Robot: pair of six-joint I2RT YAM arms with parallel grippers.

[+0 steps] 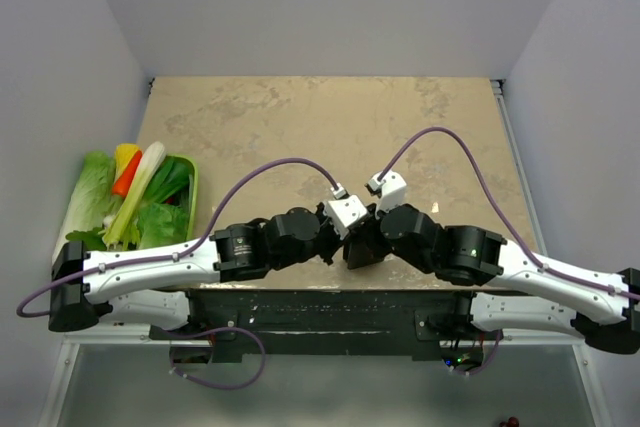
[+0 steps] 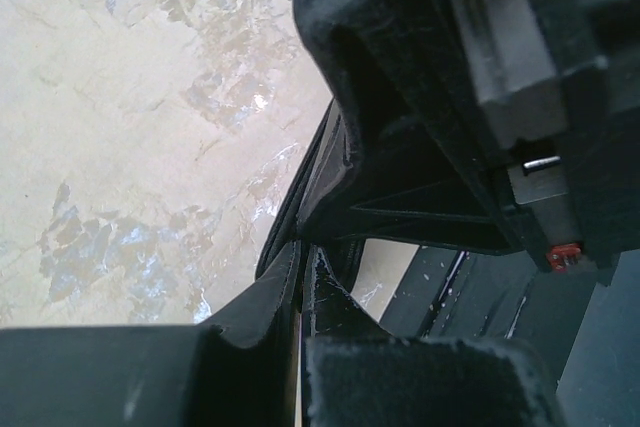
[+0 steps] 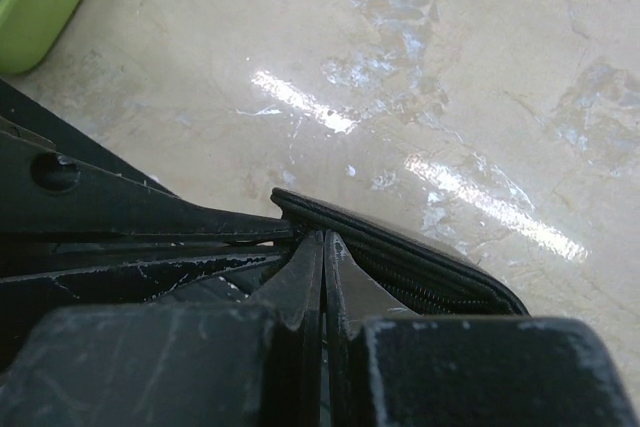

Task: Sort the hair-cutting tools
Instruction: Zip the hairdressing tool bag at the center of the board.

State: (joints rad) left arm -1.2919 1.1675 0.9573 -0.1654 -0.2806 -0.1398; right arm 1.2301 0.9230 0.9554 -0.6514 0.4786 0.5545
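The left jaws and right jaws are closed at the rim of the black case [image 3: 420,269], near the counter's [image 1: 300,117] front edge. No scissors or combs are seen, presumably inside; the flaps should be parted slowly.

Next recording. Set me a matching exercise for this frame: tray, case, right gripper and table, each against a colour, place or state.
Things:
1 tray
2 case
3 right gripper
4 table

Descriptions:
A jaws shut
B beige, marbled
C green, far left
D black, zippered

Pairs: 1-C, 2-D, 3-A, 4-B
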